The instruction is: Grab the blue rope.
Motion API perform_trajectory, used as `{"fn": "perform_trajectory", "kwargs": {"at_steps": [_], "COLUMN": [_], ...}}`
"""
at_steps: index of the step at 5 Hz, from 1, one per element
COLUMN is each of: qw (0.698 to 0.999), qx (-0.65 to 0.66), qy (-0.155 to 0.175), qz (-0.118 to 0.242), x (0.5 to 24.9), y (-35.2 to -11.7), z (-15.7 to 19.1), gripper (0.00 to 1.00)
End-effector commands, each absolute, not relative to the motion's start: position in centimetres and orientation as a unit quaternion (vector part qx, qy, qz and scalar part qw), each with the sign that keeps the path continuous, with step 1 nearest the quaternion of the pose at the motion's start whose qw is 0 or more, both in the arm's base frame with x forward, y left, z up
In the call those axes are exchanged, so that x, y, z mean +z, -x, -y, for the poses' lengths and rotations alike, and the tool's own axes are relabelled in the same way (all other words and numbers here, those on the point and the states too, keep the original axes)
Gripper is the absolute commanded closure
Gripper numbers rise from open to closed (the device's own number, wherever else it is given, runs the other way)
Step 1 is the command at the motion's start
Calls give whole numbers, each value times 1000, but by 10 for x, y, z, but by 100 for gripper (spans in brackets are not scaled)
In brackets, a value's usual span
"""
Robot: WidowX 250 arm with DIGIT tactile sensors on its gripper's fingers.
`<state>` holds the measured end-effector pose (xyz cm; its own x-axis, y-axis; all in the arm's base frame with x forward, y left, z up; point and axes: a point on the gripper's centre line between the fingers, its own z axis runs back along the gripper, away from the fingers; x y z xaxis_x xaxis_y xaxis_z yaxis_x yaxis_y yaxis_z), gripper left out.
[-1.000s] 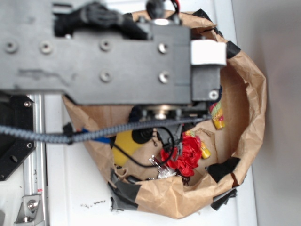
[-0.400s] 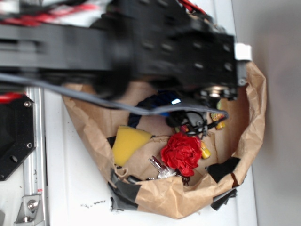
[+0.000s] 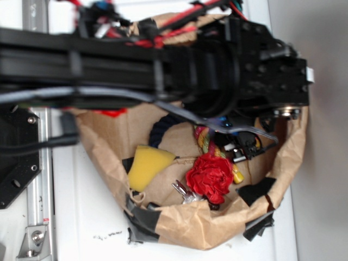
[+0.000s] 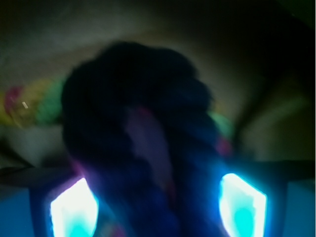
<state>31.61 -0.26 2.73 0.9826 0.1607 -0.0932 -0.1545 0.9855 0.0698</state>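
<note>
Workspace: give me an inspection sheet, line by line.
Surface: crumpled brown paper bag patched with black tape, on a white table.
Job's things: blue rope, curved, mostly under the arm; in the wrist view it fills the gap between the glowing finger pads.
Clutter: yellow sponge, red fabric flower, multicoloured rope, small metal piece.
Grippers: gripper astride the rope; closure unclear.
Cables: grey cable, red wires.
Surroundings: metal rail.
</note>
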Motion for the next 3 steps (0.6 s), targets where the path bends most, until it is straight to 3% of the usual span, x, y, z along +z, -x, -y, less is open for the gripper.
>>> {"fn": "perform_trajectory", "kwargs": {"at_steps": [1,2,3], "qw": [995,995,996], "qx": [62,65,64], "qy": [-15,-21,-34], "qz": [-76,-71,-50], "x": [12,17,32], "y": [-315,-307,-301], "z": [9,7,5], "gripper": [2,100,100]}}
